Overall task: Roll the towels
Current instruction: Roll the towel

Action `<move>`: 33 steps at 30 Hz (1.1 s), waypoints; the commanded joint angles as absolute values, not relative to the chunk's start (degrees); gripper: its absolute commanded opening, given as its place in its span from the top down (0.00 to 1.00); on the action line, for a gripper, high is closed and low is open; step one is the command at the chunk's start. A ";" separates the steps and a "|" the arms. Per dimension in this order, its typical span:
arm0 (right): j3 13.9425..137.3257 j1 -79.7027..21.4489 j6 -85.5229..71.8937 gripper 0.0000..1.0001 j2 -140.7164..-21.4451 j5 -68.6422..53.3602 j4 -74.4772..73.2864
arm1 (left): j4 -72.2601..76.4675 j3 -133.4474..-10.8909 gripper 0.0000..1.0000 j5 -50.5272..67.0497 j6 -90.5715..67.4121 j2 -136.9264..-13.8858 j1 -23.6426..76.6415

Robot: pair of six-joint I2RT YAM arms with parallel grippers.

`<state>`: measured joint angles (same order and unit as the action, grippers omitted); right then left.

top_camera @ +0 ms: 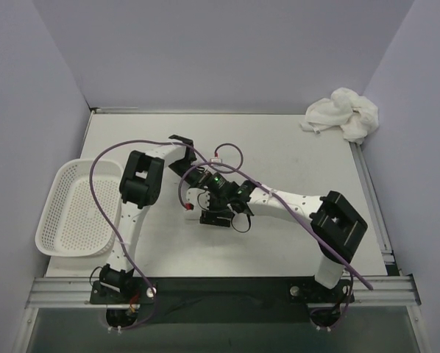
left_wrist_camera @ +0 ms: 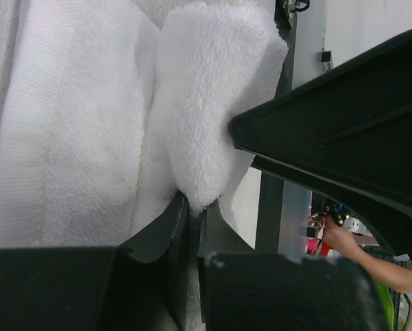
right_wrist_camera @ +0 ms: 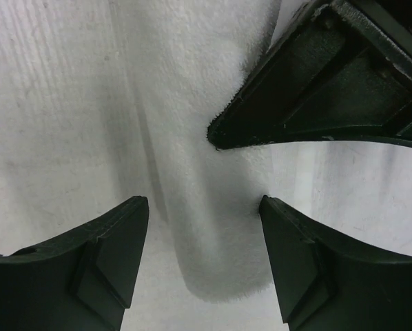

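In the left wrist view, the left claw (left_wrist_camera: 194, 205) is clenched on a hanging fold of the towel (left_wrist_camera: 213, 96), with the cloth pinched between its tips. The rest of the towel lies flat to the left. One finger (left_wrist_camera: 330, 131) of the right claw presses into the fold's right side. Behind it a person's arm (left_wrist_camera: 371, 262) shows past the table edge.

The right wrist view shows what the left one hides. The right claw (right_wrist_camera: 202, 207) is released, and its fingers (right_wrist_camera: 89, 269) stand apart on either side of a long ridge of towel (right_wrist_camera: 192, 138) with the right one touching it. A left finger (right_wrist_camera: 316, 89) crosses the upper right.

From above, both wrists meet mid-table (top_camera: 293, 154) and cover the towel, so white cloth and white top cannot be told apart there. A basket (top_camera: 76, 206) sits at the left edge. A second towel (top_camera: 343, 112) lies crumpled in the far right corner, well apart.
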<state>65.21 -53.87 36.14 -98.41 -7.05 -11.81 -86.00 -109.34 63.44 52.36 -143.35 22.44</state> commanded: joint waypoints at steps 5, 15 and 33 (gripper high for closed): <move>62.93 -52.91 42.01 0.51 -100.81 -5.27 -9.40 | -88.43 -106.88 0.85 51.42 57.66 -144.76 21.97; 64.60 -47.64 36.30 1.00 -103.01 -22.38 -23.09 | -76.82 -96.95 0.59 61.34 54.94 -129.39 15.04; 88.59 -35.25 28.48 1.00 -124.51 -52.46 -50.35 | -43.07 -74.47 0.46 48.35 41.53 -85.81 -6.95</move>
<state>86.98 -36.45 29.82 -118.39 -45.89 -38.74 -49.17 -78.50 51.90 37.89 -94.02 -6.48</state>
